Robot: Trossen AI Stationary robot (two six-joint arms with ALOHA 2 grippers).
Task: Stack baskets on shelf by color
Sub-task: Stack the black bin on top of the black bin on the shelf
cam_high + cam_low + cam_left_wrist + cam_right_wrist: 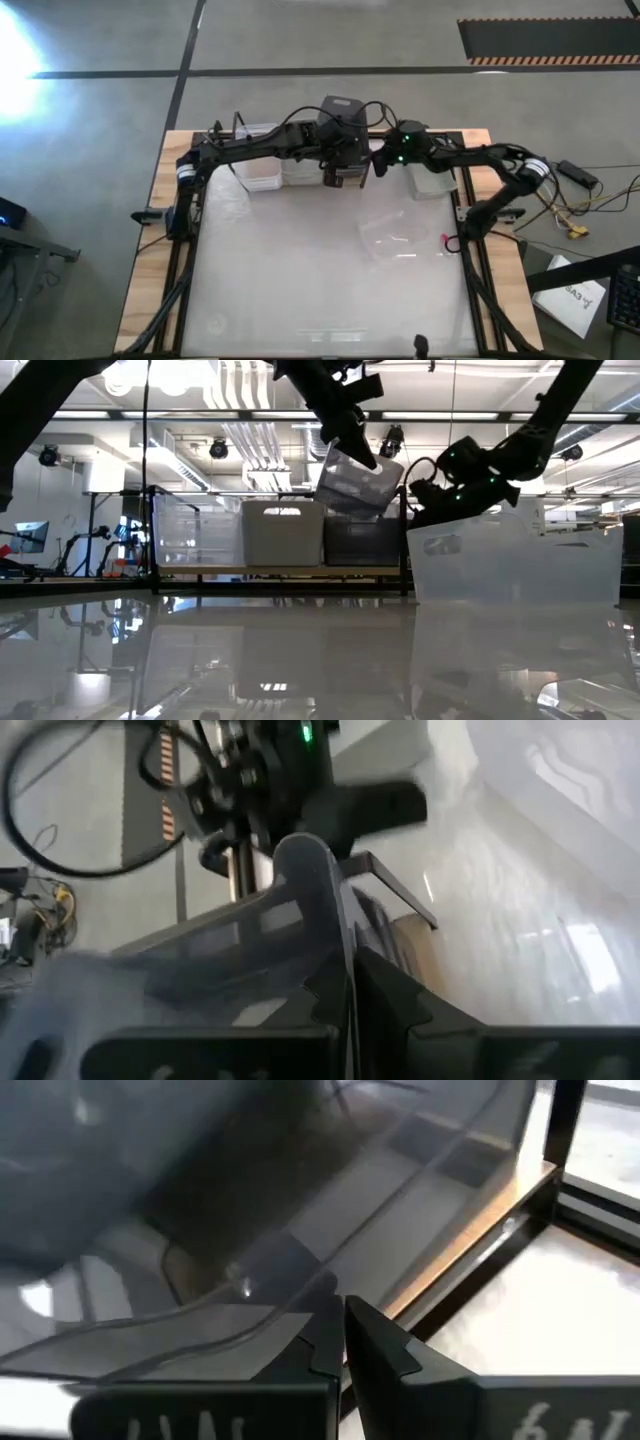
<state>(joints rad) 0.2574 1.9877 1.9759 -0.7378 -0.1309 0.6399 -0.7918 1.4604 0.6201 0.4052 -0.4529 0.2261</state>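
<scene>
The shelf (280,571) stands at the table's far edge (300,185). On it stand a translucent white basket (195,530), a light grey basket (283,532) and a dark grey basket (355,545), each on its bottom. My left gripper (345,430) is shut on a second grey basket (358,482), which hangs tilted above the dark grey one. My right gripper (428,508) is at the shelf's right end, shut on the standing dark grey basket's rim. Another translucent white basket (510,560) rests on the table right of the shelf. My left gripper pinches the lifted basket's side wall at its rim (318,910), one finger inside and one outside, coming from above. The basket is clear of the shelf and hangs tilted below the fingers. My right gripper pinches the rim (300,1312) of the dark grey basket at its right end, coming from the table's right side. That basket stands on the shelf board (470,1230).
The shelf's black upright rods (404,530) stand beside my right gripper. The translucent basket on the table (435,178) lies under my right arm. The glossy tabletop (330,270) in front of the shelf holds a clear plastic scrap (390,240).
</scene>
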